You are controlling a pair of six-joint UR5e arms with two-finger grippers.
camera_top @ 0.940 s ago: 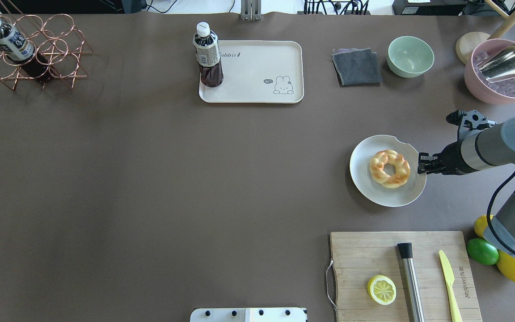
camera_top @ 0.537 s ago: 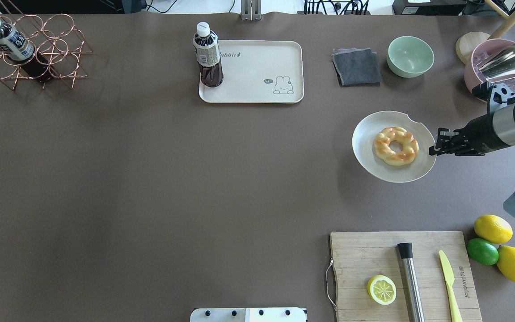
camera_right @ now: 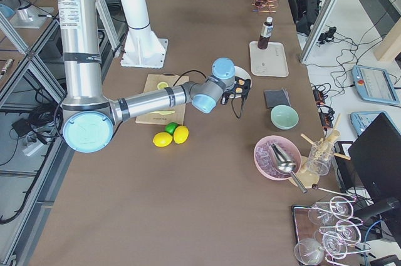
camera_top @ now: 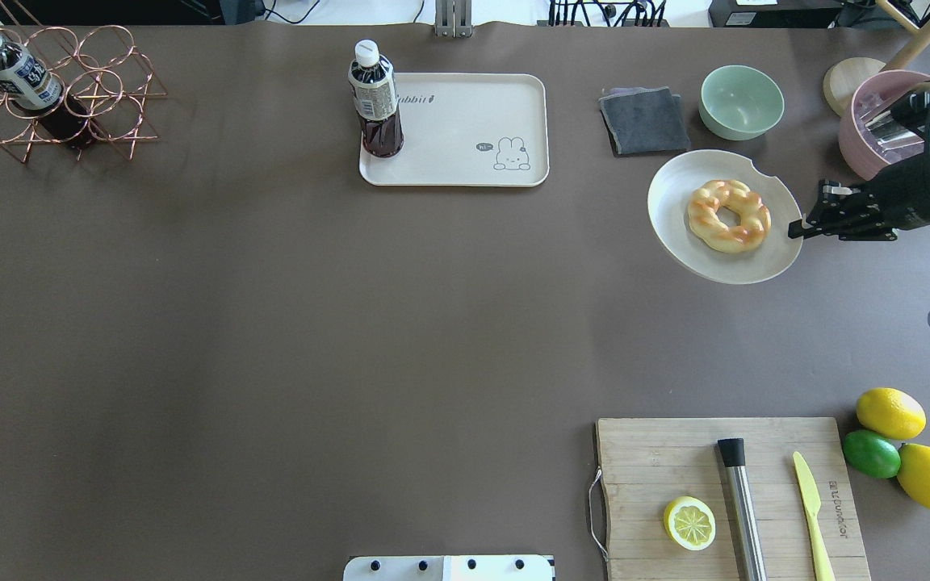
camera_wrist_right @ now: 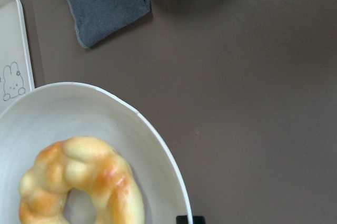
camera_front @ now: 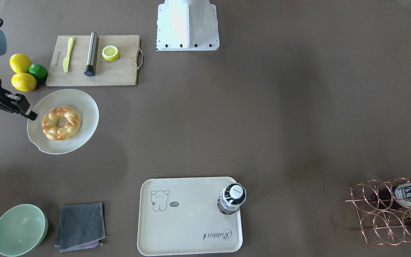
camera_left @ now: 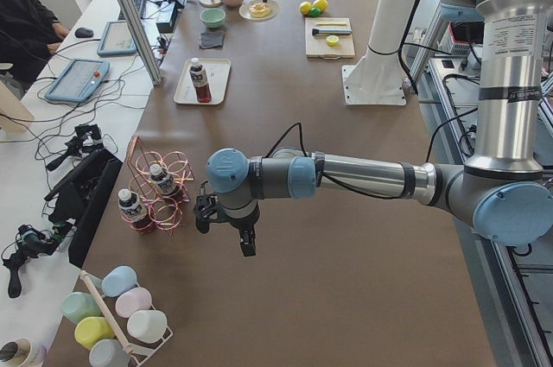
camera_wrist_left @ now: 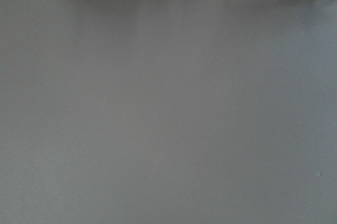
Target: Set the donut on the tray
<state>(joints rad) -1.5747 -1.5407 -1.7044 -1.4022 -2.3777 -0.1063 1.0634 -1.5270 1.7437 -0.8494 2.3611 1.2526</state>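
The donut point(camera_top: 728, 215) lies in the middle of a round white plate point(camera_top: 675, 234), well apart from the tray point(camera_top: 465, 129), which carries an upright bottle point(camera_top: 374, 101) at one corner. The right gripper point(camera_top: 798, 230) is clenched on the plate's rim, on the side away from the tray. The left gripper point(camera_left: 246, 242) hangs over bare bench point(camera_top: 271, 323); whether it is released or clenched cannot be told.

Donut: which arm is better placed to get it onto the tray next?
Right. The right hand grips the rim of the white plate carrying the donut, not far from the tray. The left hand hangs over the table at the far end, by the copper wire rack.
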